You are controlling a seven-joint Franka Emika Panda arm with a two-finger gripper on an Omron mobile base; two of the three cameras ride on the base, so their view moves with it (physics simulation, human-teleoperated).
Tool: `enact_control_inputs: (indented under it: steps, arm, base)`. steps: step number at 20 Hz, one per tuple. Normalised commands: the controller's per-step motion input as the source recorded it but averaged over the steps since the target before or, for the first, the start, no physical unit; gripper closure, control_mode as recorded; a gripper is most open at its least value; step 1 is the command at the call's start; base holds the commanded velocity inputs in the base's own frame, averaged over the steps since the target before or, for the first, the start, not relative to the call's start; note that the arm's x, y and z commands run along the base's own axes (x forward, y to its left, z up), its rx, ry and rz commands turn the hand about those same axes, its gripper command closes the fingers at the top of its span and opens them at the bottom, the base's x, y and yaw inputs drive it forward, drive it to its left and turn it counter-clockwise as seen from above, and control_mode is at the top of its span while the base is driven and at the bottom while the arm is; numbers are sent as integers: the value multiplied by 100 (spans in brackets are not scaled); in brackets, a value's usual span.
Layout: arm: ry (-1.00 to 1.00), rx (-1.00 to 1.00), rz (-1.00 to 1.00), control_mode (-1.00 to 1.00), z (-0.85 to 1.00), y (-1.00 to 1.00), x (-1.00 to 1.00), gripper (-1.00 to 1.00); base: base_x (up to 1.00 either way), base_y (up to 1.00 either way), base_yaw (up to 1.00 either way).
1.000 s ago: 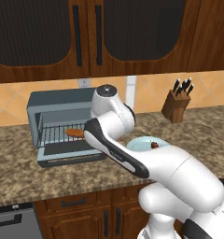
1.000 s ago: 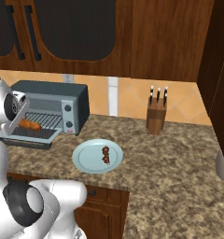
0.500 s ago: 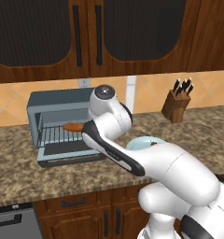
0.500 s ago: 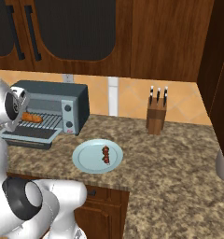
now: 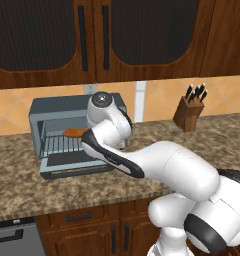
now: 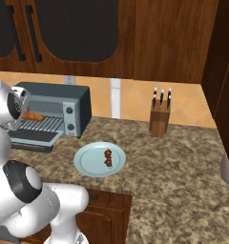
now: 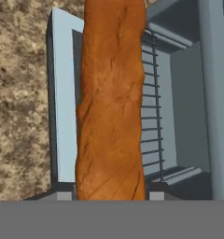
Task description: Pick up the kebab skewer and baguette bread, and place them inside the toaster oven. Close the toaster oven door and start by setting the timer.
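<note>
The boxy blue-grey toaster oven [image 5: 57, 131] stands open. The round pale blue plate [image 6: 88, 164] holds the dark red kebab skewer [image 6: 108, 158]. The long orange-brown baguette bread [image 7: 111, 102] sits squeezed between the two fingers, over the wire rack [image 7: 151, 107].

Cracked, matt baguette bread [image 7: 111, 102]; smooth blue-grey metal toaster oven [image 5: 52, 107]; speckled stone counter [image 6: 183, 176].
</note>
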Motion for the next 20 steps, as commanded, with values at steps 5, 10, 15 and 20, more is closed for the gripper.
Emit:
enact_control_inputs:
  steps: [5,10,15,20]
  arm:
    - [0,0,0,-100,0,5,55,100]
    - [0,0,0,-100,-14,5,36,100]
    - [0,0,0,-100,-28,4,20,100]
    - [0,0,0,-100,-15,2,33,100]
  base:
    - [0,0,0]
    - [0,0,0]
    - [0,0,0]
    - [0,0,0]
